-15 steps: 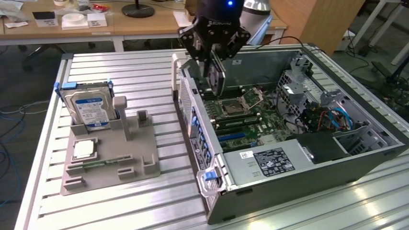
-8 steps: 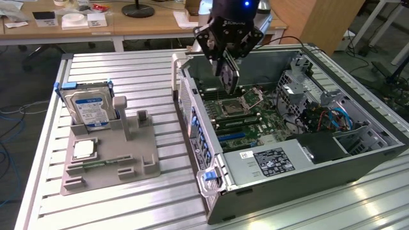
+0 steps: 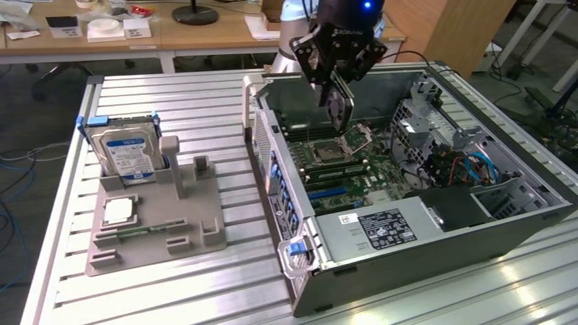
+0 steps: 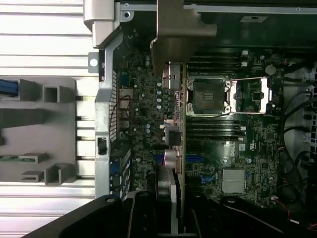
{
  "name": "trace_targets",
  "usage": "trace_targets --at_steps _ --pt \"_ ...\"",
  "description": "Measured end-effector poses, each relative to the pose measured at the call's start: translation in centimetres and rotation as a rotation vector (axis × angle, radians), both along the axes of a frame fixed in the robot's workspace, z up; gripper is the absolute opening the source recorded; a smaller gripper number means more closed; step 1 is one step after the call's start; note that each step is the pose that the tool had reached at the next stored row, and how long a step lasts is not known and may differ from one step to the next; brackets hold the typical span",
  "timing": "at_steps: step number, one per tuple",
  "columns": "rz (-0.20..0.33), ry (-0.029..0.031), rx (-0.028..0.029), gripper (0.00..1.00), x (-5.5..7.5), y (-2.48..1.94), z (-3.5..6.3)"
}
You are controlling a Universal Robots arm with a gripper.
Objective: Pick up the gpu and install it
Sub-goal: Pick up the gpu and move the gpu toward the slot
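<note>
- A Universal Robots arm's pincer point(image 3: 336, 80) is hanging over an open computer case point(image 3: 505, 223) lying on its side on a slatted metal counter point(image 3: 181, 95).
- The pincer is closing narrowly on the gpu point(image 3: 342, 110), its fingers point(image 4: 143, 218) clamping the thin black card from either side.
- The card is hanging directly beneath the pincer, its long axis running down and away from the fingers toward the motherboard point(image 3: 361, 169) with a slight tilt, and its round fan is facing the exterior view's left.
- In the wrist view the card is showing edge-on, a thin line crossing the board just beside the empty CPU socket point(image 4: 208, 94), with its silver end bracket point(image 4: 176, 29) at the end farthest from the fingers.
- The card appears to be riding clear of the board (a judgement, since the gap under its lower end is hard to read), so it is not seated in any slot.
- The blue expansion slots point(image 3: 327, 192) are lying on the board toward the power-supply end of the case, short of where the card is hanging.
- Well apart on the exterior view's left, a grey holder tray point(image 3: 162, 230) is carrying an upright hard drive point(image 3: 126, 152) and a small square CPU chip point(image 3: 118, 211), both untouched.
</note>
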State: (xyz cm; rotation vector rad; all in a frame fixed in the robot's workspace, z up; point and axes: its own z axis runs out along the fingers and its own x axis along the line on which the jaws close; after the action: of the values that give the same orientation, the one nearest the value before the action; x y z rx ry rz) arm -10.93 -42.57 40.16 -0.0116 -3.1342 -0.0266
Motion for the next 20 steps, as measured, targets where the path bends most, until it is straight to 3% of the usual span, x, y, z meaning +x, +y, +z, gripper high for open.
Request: trace_targets --at_steps 20 --pt "0.000 0.0011 -0.0002 0.28 6.1 0.12 -0.05"
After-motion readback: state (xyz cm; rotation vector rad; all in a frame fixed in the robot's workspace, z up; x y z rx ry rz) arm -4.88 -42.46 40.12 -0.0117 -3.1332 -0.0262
